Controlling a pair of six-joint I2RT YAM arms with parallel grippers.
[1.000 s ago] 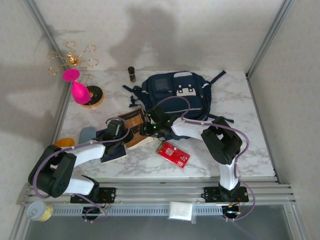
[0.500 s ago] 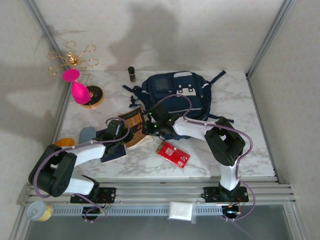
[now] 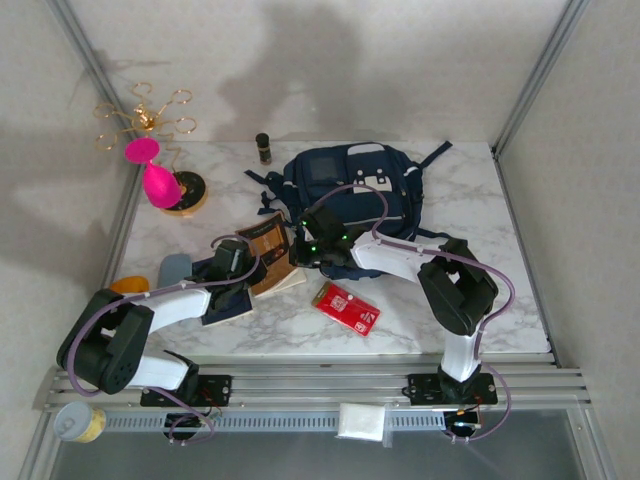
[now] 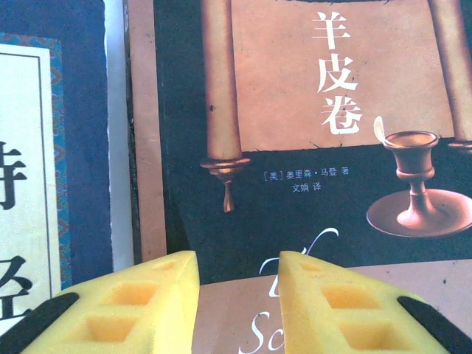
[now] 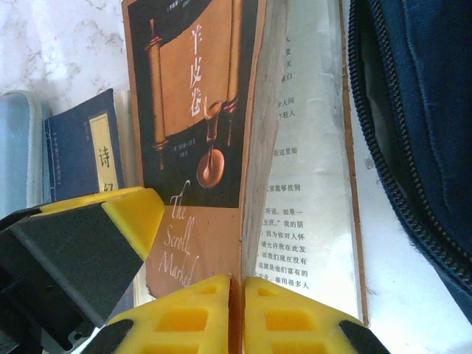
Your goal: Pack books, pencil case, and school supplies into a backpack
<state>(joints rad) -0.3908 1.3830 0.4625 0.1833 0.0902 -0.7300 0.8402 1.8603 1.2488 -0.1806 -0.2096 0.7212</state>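
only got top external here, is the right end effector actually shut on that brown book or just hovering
Observer: In the right wrist view, the right end effector has its pads pressed together. The front cover edge of the brown book runs into the seam, lifted off a printed page.
Operator: and the left one
Observer: In the left wrist view, the left end effector has its fingers apart over the cover's lower part, with nothing between them.
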